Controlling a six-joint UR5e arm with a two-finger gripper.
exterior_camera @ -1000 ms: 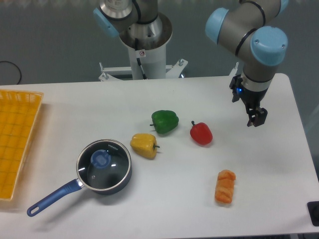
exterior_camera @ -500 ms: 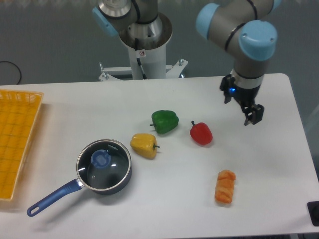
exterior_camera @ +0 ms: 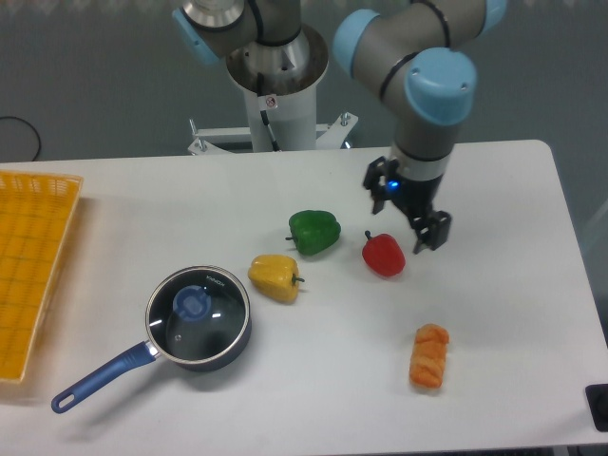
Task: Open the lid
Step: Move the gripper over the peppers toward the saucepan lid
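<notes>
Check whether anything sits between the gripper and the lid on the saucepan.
Yes. The red pepper lies just beside the gripper, and the green pepper and yellow pepper lie on the table between it and the lid. Passing above them looks unobstructed.

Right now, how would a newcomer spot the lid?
Go to the front-left of the white table, to the saucepan with the blue handle. The lid sits on it: clear glass, metal rim, blue centre knob, unlike the peppers beside it.
</notes>
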